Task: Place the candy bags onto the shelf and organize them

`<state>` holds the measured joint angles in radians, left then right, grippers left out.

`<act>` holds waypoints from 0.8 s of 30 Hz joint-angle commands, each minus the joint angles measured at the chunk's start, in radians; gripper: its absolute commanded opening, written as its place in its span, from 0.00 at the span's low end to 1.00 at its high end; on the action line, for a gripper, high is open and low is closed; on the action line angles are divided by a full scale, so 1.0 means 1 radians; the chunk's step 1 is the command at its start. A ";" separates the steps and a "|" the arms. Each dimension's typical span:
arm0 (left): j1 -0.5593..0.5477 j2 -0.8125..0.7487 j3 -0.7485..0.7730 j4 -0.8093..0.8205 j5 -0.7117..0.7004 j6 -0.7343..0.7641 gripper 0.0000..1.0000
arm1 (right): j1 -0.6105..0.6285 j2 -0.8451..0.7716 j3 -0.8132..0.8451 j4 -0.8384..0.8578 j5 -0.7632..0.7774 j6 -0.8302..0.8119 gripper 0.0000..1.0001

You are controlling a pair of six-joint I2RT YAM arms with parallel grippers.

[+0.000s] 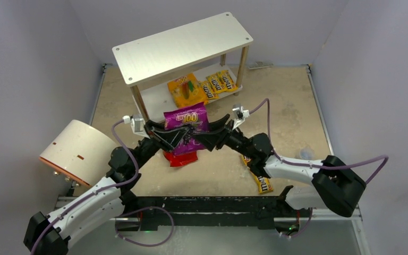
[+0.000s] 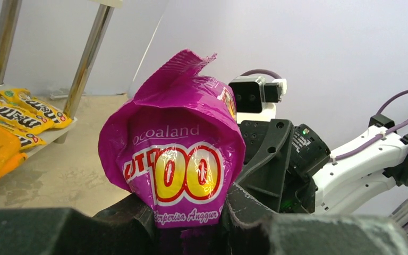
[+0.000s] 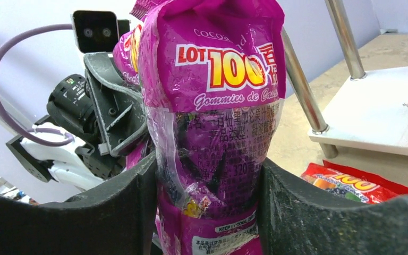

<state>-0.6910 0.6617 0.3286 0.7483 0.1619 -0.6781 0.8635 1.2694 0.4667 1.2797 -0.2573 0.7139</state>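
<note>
Left gripper (image 1: 166,136) and right gripper (image 1: 212,136) both pinch the purple bag (image 1: 186,118) (from opposite sides), the shelf (image 1: 180,45) lying just beyond it.

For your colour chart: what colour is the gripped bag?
The bag is purple; see right wrist view.

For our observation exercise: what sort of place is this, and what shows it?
Likely a robot test cell: blank walls box in the table, and left claw and right claw both grip one purple candy bag by a shelf.

Pale lilac walls (image 1: 32,53), scuffed beige tabletop (image 1: 292,111), soft light
</note>
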 commanded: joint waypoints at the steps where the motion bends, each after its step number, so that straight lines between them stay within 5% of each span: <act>1: -0.002 0.004 0.012 0.124 0.016 -0.035 0.06 | 0.017 0.045 0.078 0.212 -0.121 0.089 0.52; 4: -0.003 0.000 0.036 0.053 -0.007 -0.033 0.12 | 0.017 0.051 0.097 0.200 -0.120 0.084 0.21; 8: -0.002 -0.050 0.130 -0.242 -0.147 0.017 0.59 | 0.017 0.018 0.111 0.013 -0.078 0.066 0.00; 10: -0.004 -0.082 0.187 -0.426 -0.235 0.038 0.78 | 0.017 -0.013 0.107 -0.087 -0.029 0.037 0.00; 18: -0.003 -0.186 0.361 -1.122 -0.560 -0.015 0.86 | 0.010 -0.141 0.164 -0.578 0.144 -0.152 0.00; 24: -0.003 -0.223 0.455 -1.384 -0.707 -0.126 0.88 | -0.003 -0.072 0.253 -0.646 0.167 -0.203 0.00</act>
<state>-0.6941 0.4580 0.7113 -0.3824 -0.3981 -0.7250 0.8684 1.1732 0.5953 0.6270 -0.1390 0.5694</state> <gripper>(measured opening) 0.869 0.189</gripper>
